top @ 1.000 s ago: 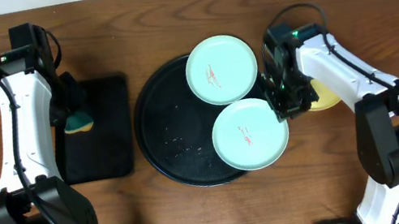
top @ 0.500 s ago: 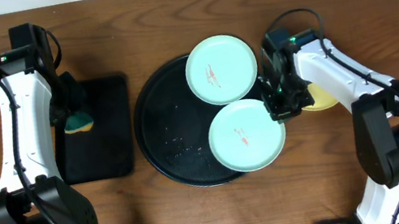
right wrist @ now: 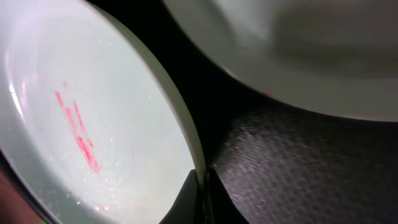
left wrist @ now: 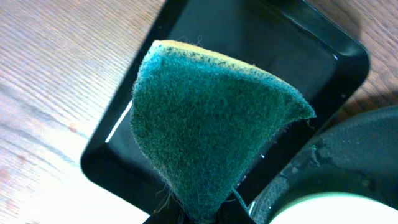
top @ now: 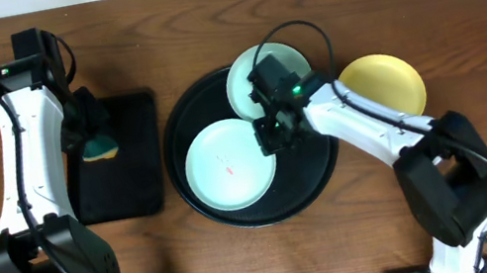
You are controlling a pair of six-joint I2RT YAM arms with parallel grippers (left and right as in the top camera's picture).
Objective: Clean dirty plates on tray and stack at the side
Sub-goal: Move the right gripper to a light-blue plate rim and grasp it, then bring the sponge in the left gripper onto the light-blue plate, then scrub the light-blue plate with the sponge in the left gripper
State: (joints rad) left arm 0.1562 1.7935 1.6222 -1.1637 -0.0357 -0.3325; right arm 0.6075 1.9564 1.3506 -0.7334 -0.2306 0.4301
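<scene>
"How far along was it?"
"Hardly begun. The right gripper (top: 269, 138) pinched the smudged teal plate (top: 222, 166) by its rim on the tray (top: 317, 184), mid-counter. The yellow plate (top: 382, 84) sat aside, toward the right edge."
"And the left gripper (left wrist: 202, 216)?"
"Clamped on the sponge (left wrist: 211, 124)."

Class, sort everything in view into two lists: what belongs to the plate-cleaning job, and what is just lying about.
Belongs to the job:
front teal plate
rear teal plate
yellow plate
round black tray
green sponge

Just lying about:
rectangular black tray
</scene>
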